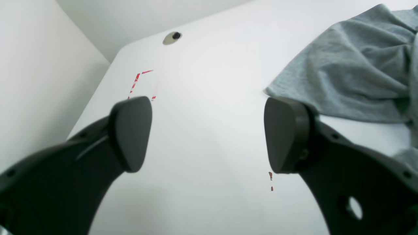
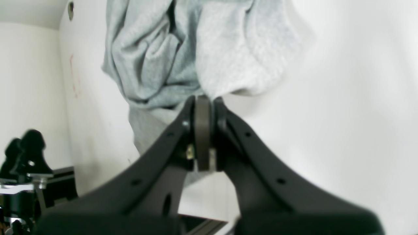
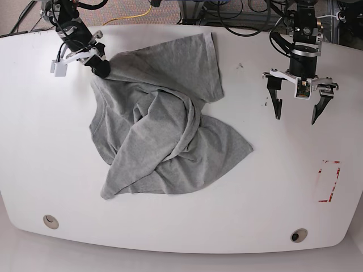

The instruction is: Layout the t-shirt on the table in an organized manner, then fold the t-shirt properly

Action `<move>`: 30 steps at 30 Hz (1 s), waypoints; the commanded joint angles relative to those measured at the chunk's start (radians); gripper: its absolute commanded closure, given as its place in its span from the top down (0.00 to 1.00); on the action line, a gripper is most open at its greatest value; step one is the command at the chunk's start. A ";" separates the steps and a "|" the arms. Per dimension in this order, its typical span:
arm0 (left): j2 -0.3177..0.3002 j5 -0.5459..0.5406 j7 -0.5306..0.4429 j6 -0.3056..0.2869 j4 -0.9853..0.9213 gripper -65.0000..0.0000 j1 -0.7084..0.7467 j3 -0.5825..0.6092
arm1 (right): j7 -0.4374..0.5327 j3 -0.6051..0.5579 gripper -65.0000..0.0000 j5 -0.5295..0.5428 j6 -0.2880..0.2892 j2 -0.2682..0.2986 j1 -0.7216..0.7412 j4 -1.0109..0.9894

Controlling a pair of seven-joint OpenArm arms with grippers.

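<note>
The t-shirt (image 3: 164,130) lies in the middle of the table (image 3: 283,192), a little toward the side of the right arm, and it is not yet laid out. 1 part is spread flat toward the far edge of the table, with a sleeve near the far middle. The rest is twisted and folded over itself, with a thick ridge of cloth running across the centre and a loose flap toward the near side. So the spreading step is in hand, I judge, and no fold is made yet. Flattening, straightening the hem and sleeves, and all the folding are left.

The right gripper (image 3: 101,67) is clenched on an edge of the t-shirt at its far corner; in the right wrist view the jaws are pressed together with grey cloth pinched at the tips. The left gripper (image 3: 299,111) hangs released, jaws wide apart, well apart from the t-shirt, over bare table.

Around the t-shirt there is open room on every side but the far one. A red tape rectangle (image 3: 329,181) is marked far from the t-shirt, near the table's edge on the left arm's side. 2 grommets (image 3: 299,234) sit by the near edge. The held corner is close to the far edge, so a pull further outward could drag cloth off the table.
</note>
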 commanded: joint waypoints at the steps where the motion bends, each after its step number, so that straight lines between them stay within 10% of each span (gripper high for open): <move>1: -0.007 -0.005 0.002 0.008 0.017 0.78 -0.041 0.008 | 0.013 0.031 0.00 0.041 0.015 0.031 0.023 0.017; 22: 0.082 -0.006 0.572 -0.002 -0.007 0.79 -0.325 0.186 | 0.013 0.073 0.00 0.061 0.015 0.074 0.108 0.014; 30: 0.187 -0.006 0.717 -0.173 -0.116 0.92 -0.408 0.140 | 0.013 0.073 0.00 0.060 0.015 0.074 0.123 0.014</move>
